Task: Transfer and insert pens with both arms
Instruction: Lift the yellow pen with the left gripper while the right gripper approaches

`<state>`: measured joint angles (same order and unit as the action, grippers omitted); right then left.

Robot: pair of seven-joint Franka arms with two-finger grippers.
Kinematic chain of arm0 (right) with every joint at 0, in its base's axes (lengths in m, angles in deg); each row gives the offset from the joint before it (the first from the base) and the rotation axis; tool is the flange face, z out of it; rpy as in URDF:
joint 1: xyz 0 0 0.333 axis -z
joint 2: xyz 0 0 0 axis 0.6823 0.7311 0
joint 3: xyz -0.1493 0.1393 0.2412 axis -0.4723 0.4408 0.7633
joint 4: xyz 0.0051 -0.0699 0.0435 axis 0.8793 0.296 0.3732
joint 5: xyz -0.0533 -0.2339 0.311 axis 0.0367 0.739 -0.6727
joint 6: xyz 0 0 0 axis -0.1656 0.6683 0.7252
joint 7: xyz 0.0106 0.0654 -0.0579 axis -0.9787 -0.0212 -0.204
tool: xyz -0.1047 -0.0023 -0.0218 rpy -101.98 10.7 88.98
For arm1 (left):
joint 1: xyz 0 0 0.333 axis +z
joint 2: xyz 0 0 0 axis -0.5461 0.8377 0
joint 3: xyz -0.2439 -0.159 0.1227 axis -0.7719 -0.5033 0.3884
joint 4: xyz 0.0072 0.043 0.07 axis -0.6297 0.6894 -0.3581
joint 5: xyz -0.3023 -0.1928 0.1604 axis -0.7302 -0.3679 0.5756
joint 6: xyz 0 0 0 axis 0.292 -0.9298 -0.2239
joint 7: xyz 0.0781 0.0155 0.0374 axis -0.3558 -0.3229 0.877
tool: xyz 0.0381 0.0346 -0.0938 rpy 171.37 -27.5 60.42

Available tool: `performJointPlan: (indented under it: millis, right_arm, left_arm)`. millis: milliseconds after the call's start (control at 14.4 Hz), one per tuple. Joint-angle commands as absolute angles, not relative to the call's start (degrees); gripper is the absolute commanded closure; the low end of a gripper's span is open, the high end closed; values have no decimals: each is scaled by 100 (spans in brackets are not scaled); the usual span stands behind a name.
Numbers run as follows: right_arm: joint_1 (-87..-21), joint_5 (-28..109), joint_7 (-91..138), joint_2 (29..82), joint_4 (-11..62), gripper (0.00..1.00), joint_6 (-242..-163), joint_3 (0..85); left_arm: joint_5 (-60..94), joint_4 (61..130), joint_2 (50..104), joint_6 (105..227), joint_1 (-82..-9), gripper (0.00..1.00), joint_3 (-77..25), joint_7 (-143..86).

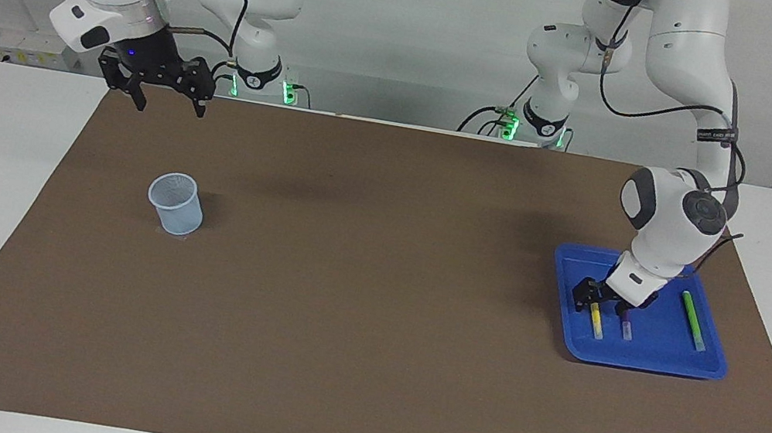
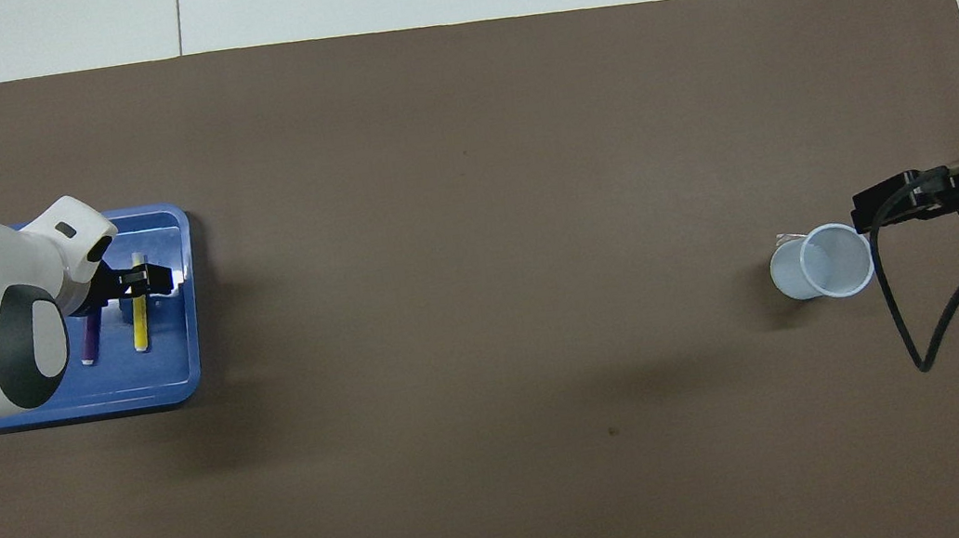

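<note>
My left gripper (image 1: pixel 601 300) is down in the blue tray (image 1: pixel 710 367), straddling the yellow pen (image 1: pixel 597 323), not visibly clamped. Beside it lie the purple pen (image 1: pixel 625 327) and green pen (image 1: pixel 692 319): three pens, one tray. One pale cup (image 1: pixel 175 203) stands toward my right arm's end of the bench, where my right gripper (image 1: pixel 169 96) hangs spread wide and bare.

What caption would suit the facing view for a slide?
Left gripper down over the yellow pen in the blue tray; right gripper waits open, raised near the cup.
</note>
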<state>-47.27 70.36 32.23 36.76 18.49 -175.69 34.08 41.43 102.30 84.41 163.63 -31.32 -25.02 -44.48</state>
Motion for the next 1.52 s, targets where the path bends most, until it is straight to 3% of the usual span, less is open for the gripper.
performJointPlan:
  millis: [0, 208, 554, 623, 970, 1178, 1455]
  right_arm:
    - [-4768, 7002, 3136, 3322, 2439, 0, -17851, 3405]
    - [-4777, 6976, 3267, 3312, 2545, 0, -18158, 3414]
    - [-4777, 6098, 4179, 3339, 2660, 0, -18536, 3431]
    - [-4837, 5923, 4452, 3339, 2668, 0, -18589, 3432]
    - [-4917, 5070, 5174, 3321, 2721, 0, -18625, 3432]
    - [-5197, 4929, 5595, 3304, 2808, 0, -18677, 3432]
    - [-5681, 4612, 6588, 3269, 3151, 0, -19501, 3432]
  left_arm:
    - [4081, 10236, 8534, 16531, -3108, 13, -2507, -4570]
    - [4081, 10262, 8551, 16601, -3108, 26, -2507, -4570]
    - [4073, 10271, 8551, 16584, -3117, 94, -2498, -4570]
    - [4072, 10271, 8551, 16575, -3126, 100, -2498, -4562]
    - [4081, 10192, 8543, 16304, -3091, 100, -2498, -4544]
    - [4072, 9780, 8473, 15523, -3099, 100, -2507, -4492]
    - [3924, 9322, 8280, 14643, -3152, 100, -2507, -4325]
